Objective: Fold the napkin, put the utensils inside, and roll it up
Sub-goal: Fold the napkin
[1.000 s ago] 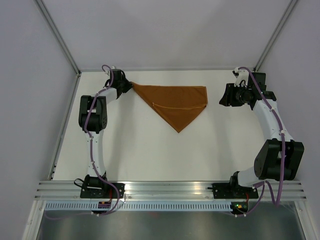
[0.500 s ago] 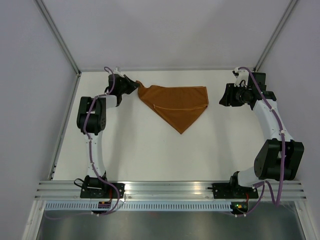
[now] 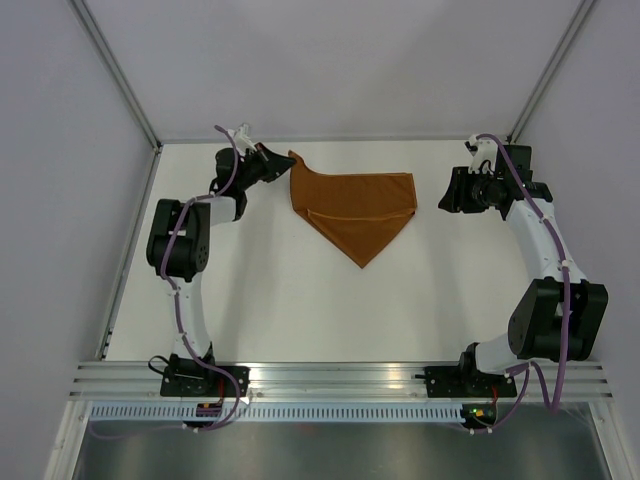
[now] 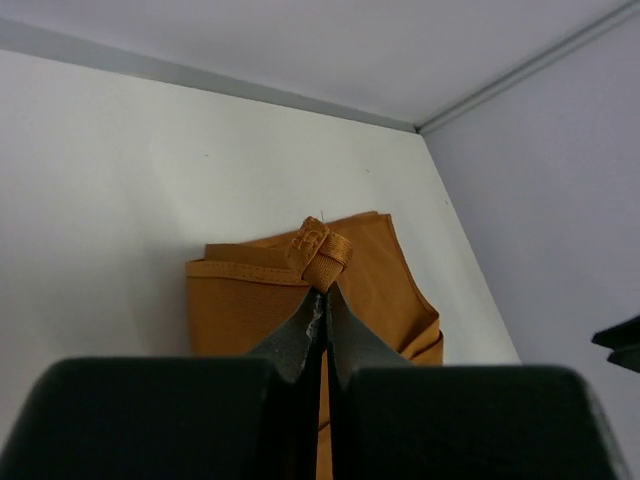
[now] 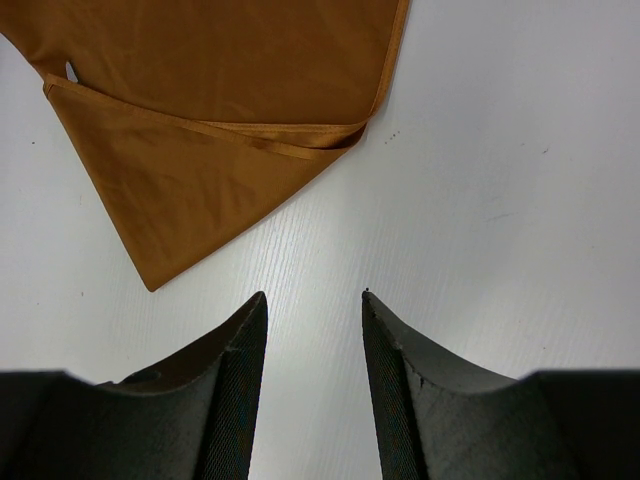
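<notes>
The rust-orange napkin (image 3: 355, 205) lies folded into a triangle at the back middle of the table, its point toward me. My left gripper (image 3: 288, 159) is shut on the napkin's left corner and holds it raised off the table. In the left wrist view the pinched corner (image 4: 320, 250) bunches just beyond the closed fingertips (image 4: 310, 325), with the rest of the napkin (image 4: 250, 300) flat below. My right gripper (image 3: 445, 197) hovers open just right of the napkin, and its wrist view shows bare table between the fingers (image 5: 240, 340) and the napkin (image 5: 200, 100) ahead. The utensils are hidden.
The white table (image 3: 300, 300) is bounded by a back wall (image 3: 350, 60) and side walls. A metal rail (image 3: 340, 375) runs along the near edge by the arm bases.
My left gripper closed on the napkin's left corner and carried it up and to the right, shortening the napkin's left side. The right arm has not moved.
</notes>
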You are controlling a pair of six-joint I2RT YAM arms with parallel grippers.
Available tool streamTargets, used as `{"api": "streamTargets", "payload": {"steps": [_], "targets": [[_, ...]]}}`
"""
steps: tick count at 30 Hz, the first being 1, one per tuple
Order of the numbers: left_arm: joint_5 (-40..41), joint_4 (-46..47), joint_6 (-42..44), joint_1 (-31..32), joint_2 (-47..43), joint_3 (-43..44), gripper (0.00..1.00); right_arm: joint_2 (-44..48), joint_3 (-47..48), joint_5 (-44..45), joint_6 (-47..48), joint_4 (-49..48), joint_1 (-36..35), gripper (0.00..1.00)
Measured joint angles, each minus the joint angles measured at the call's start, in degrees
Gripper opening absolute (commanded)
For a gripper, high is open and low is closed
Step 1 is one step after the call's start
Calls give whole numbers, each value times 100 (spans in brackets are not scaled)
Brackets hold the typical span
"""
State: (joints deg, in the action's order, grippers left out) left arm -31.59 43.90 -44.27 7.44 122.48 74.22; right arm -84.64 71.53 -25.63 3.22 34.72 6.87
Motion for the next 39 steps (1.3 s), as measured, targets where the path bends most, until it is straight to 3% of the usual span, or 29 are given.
{"api": "streamTargets", "payload": {"steps": [7, 17, 25, 39], "targets": [[-1091, 39, 131, 485, -22, 70, 2, 0, -7, 0, 0, 0, 0, 49], [-1998, -1541, 1528, 1266, -92, 433, 2, -20, -31, 0, 0, -2, 0, 49], [-1939, -2944, 2780, 1740, -155, 527, 2, -39, -57, 0, 0, -2, 0, 49], [-1215, -3915, 3845, 2393, -166, 481, 2, -55, -61, 2, 0, -2, 0, 49]]}}
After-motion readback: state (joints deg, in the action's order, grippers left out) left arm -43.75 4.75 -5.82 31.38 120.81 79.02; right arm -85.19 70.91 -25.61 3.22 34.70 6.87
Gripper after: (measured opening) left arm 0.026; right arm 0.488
